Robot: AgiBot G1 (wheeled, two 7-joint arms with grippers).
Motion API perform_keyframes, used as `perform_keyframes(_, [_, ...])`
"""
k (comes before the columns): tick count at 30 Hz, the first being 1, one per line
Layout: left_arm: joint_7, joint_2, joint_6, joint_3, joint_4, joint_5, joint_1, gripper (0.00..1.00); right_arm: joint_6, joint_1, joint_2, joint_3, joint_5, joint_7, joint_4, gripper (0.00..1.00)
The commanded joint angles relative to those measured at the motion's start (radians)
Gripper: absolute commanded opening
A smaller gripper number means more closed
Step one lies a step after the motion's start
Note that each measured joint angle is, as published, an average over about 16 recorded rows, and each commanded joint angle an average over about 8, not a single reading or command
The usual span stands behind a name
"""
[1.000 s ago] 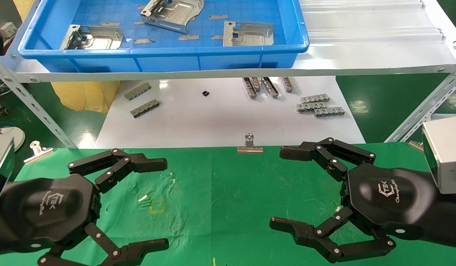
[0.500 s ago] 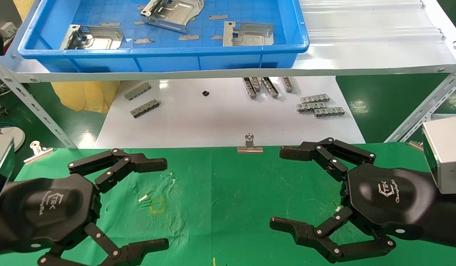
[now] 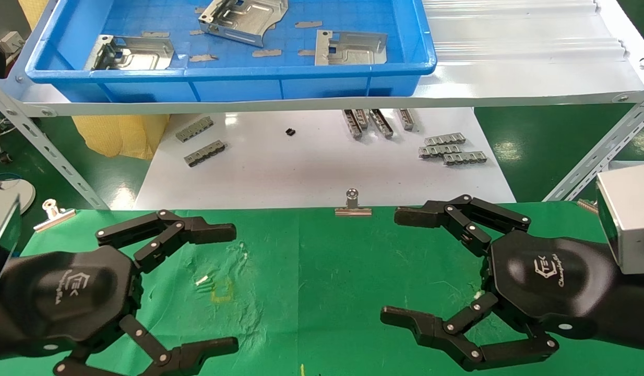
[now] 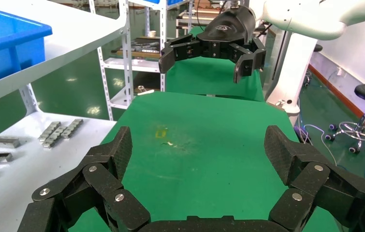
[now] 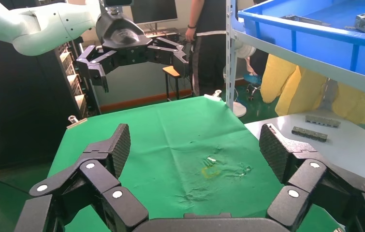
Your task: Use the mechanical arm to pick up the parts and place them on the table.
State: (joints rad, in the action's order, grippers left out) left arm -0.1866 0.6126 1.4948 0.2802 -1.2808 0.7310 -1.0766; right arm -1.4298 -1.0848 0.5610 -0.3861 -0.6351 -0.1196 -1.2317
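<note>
We are hovering both grippers [image 3: 233,284] [image 3: 392,266] wide open over the table [image 3: 322,271], risking clipping the tray [image 3: 233,86] rim when reaching for parts [image 3: 350,48].

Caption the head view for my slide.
Both open grippers, left and right, hover over green table; parts wait in tray.

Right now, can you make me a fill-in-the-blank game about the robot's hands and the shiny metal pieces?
1. The shiny metal parts lie inside a tray coloured ____.
2. The number of shiny parts in that tray is ____.
3. The left gripper and the right gripper both hover over the table with fingers ____.
4. The cloth on the table is coloured ____.

Missing words: blue; three; open; green
</note>
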Motion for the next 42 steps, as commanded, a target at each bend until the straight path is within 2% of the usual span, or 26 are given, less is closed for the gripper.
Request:
perform_keyframes(1, [0.000,0.000,0.000,0.000,0.000,0.000,0.000,1.00,0.000,0.000,0.000,0.000,0.000,0.000,0.000,0.00])
perform_keyframes(42, [0.000,0.000,0.000,0.000,-0.001,0.000,-0.001,1.00,0.000,0.000,0.000,0.000,0.000,0.000,0.000,0.00])
